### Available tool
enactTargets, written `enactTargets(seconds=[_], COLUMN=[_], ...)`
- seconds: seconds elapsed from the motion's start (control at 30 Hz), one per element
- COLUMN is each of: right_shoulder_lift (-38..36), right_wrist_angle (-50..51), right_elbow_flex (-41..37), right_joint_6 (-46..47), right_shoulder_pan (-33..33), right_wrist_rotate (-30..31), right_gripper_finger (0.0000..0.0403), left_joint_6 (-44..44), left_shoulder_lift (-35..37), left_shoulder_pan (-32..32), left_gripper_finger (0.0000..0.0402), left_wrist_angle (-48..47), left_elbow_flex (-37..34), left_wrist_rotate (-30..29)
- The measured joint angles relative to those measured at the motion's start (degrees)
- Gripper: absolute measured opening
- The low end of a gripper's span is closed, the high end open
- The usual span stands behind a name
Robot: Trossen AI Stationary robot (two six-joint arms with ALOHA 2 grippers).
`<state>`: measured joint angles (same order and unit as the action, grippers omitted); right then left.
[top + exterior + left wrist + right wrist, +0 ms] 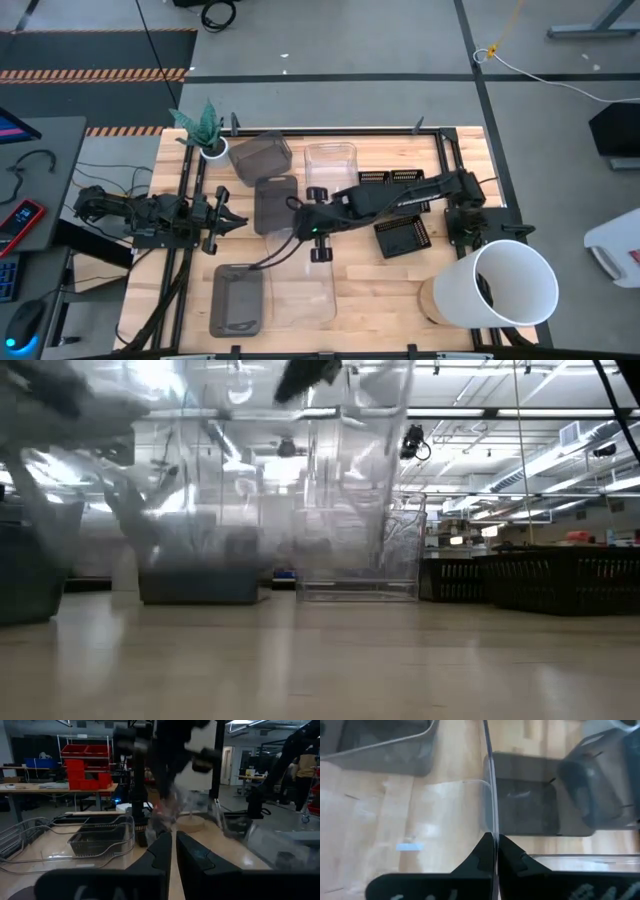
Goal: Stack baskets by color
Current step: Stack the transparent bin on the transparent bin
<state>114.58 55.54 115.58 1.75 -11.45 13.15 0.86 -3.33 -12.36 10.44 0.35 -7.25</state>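
My right gripper hangs over the table's middle, shut on a clear basket that hangs steeply in the low view. A second clear basket stands at the far side. A smoky grey basket lies on its side at the far left; two more rest on their bases, at the middle and near the front edge. Three black slotted baskets lie on the right. My left gripper waits at the left edge, shut, holding nothing. My right gripper pinches the clear basket's thin top edge between its two fingers, seen edge-on. The fingers slant down from the table's right side. The basket hangs steeply tilted below them; whether its lower end touches the table I cannot tell.
A big white bucket stands at the near right corner. A small white pot with a green plant sits at the far left corner. A dark frame runs along the table's sides. A person stands far off in the room.
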Motion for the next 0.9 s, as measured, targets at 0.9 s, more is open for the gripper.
enactTargets(seconds=[0.9], right_shoulder_lift=[-19.4], right_wrist_angle=[8.8], right_elbow_flex=[0.1], right_joint_6=[-7.8], right_shoulder_pan=[8.6], right_wrist_rotate=[2.0], right_gripper_finger=[0.0003], left_joint_6=[0.0], left_shoulder_lift=[0.0], left_shoulder_pan=[0.0], left_gripper_finger=[0.0031], left_wrist_angle=[0.0], left_elbow_flex=[0.0], left_wrist_rotate=[0.0])
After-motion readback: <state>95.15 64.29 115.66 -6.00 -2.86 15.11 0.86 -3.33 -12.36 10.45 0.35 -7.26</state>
